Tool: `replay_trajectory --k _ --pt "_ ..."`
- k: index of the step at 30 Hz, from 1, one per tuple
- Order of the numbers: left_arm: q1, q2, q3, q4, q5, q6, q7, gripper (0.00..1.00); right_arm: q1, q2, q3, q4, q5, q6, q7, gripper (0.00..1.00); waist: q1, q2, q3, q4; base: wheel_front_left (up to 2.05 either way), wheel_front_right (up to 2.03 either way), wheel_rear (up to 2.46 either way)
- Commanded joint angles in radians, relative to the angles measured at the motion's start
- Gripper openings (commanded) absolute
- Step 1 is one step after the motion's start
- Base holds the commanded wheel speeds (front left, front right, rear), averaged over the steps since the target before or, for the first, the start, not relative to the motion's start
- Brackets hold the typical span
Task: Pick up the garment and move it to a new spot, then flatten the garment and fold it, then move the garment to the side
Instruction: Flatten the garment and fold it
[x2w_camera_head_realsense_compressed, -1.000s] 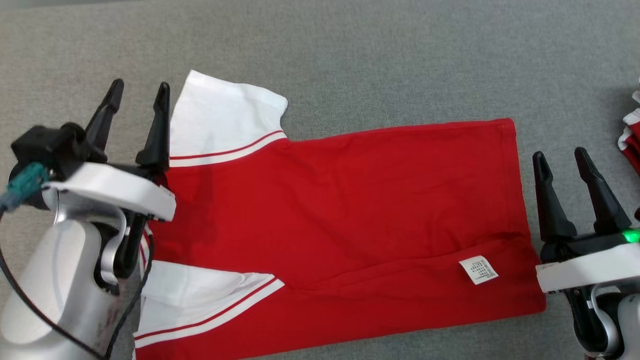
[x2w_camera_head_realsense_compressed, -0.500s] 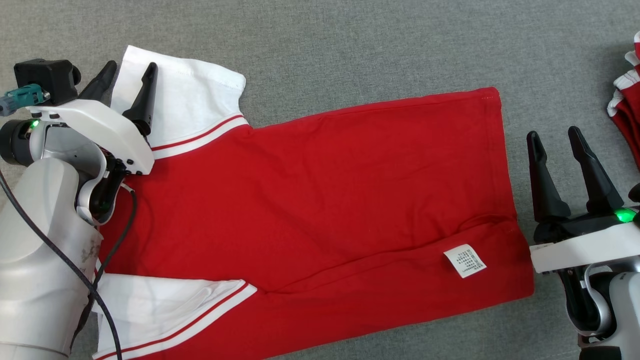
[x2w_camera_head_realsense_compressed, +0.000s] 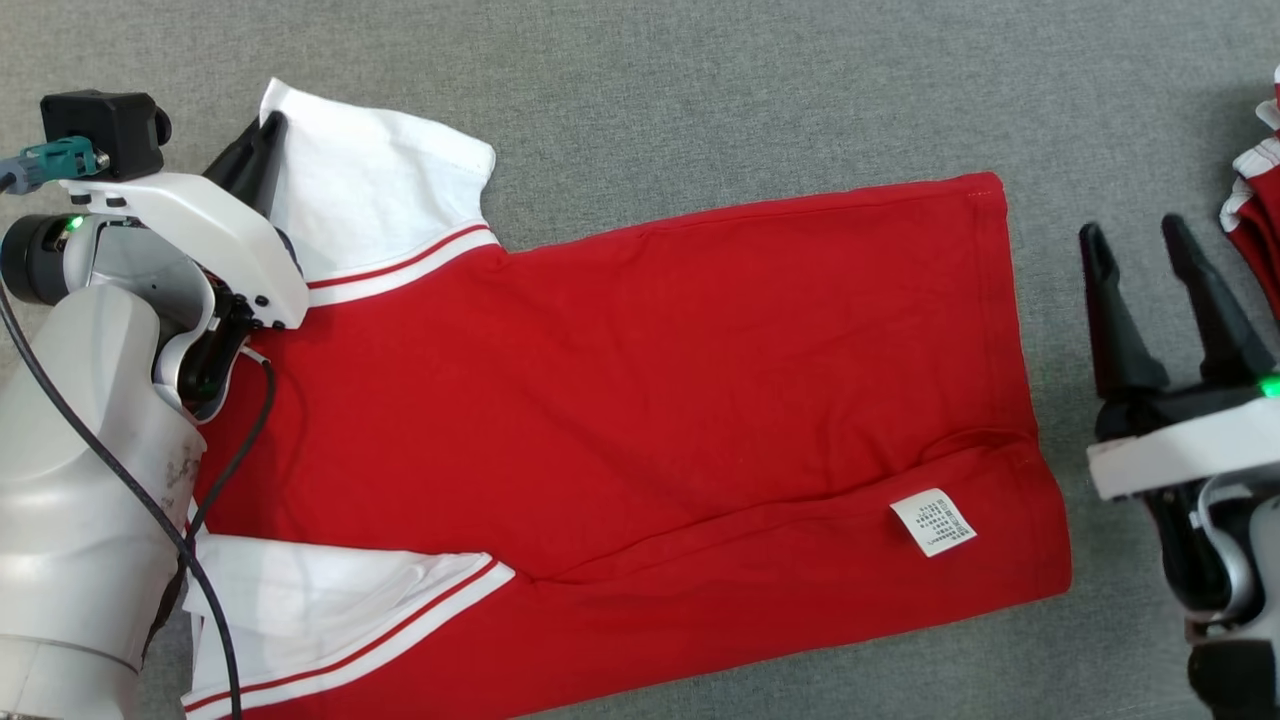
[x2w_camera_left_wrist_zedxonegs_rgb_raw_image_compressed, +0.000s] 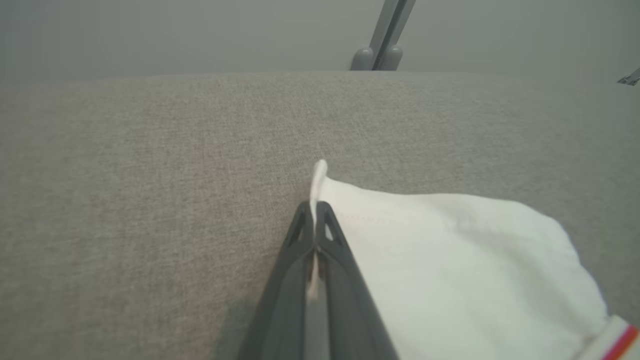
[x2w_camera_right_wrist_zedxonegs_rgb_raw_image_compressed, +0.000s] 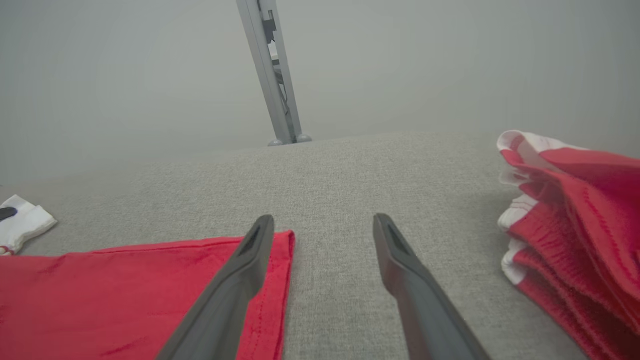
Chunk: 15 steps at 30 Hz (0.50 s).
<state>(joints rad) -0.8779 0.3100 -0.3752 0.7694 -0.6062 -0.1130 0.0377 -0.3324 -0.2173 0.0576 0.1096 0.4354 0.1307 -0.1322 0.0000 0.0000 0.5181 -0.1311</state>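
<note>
While lying flat, pinched at a white sleeve (x2w_camera_head_realsense_compressed: 380, 190) corner of the garment (x2w_camera_head_realsense_compressed: 650, 380) between closed fingers (x2w_camera_left_wrist_zedxonegs_rgb_raw_image_compressed: 292, 260) of the left gripper (x2w_camera_left_wrist_zedxonegs_rgb_raw_image_compressed: 314, 212). Spread wide and empty at the right gripper (x2w_camera_head_realsense_compressed: 1131, 232), beside the hem (x2w_camera_head_realsense_compressed: 1015, 350).

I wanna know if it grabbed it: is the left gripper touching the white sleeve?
Touching. The left wrist view shows the left gripper shut on the white sleeve, its edge pinched between the two fingers.
</note>
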Motion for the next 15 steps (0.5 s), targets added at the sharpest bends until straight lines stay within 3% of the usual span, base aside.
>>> replay_trajectory --k 1,8,9,10,11,13,14,15 --pt "-0.022 0.004 -0.002 0.008 0.008 -0.002 -0.013 0.0 -0.026 -0.015 -0.001 0.01 0.01 0.0 0.004 1.0 0.0 0.0 0.0 0.001 0.0 0.0 0.0" --pt "-0.055 -0.023 -0.018 0.035 0.008 -0.008 -0.061 0.0 -0.144 -0.102 0.085 0.119 0.072 0.0 0.081 1.0 0.0 0.0 0.002 0.029 0.0 0.0 0.0" --pt "-0.069 -0.041 -0.041 0.032 0.008 -0.01 -0.096 0.0 -0.243 -0.206 0.266 0.201 0.157 0.0 0.193 1.0 0.0 0.0 0.007 0.066 0.0 0.0 0.0" --pt "-0.07 -0.042 -0.044 0.031 0.007 -0.011 -0.099 0.0 -0.253 -0.214 0.285 0.209 0.168 0.0 0.203 0.9 0.0 0.0 0.008 0.069 0.0 0.0 0.0" --pt "-0.071 -0.043 -0.046 0.03 0.005 -0.012 -0.102 0.0 -0.264 -0.223 0.299 0.216 0.175 0.0 0.208 0.57 0.0 0.0 0.008 0.071 0.0 0.0 0.0" --pt "-0.072 -0.044 -0.048 0.027 0.002 -0.013 -0.111 0.0 -0.282 -0.237 0.331 0.226 0.194 0.0 0.219 0.12 0.0 0.0 0.009 0.075 0.0 0.0 0.0" --pt "-0.072 -0.044 -0.049 0.024 0.001 -0.013 -0.115 0.0 -0.293 -0.244 0.343 0.229 0.201 0.0 0.217 0.0 0.0 0.0 0.01 0.078 0.0 0.0 0.0" --pt "-0.072 -0.042 -0.05 0.02 0.0 -0.013 -0.122 0.0 -0.302 -0.25 0.356 0.234 0.213 0.0 0.218 0.0 0.0 0.0 0.01 0.08 0.0 0.0 0.0"
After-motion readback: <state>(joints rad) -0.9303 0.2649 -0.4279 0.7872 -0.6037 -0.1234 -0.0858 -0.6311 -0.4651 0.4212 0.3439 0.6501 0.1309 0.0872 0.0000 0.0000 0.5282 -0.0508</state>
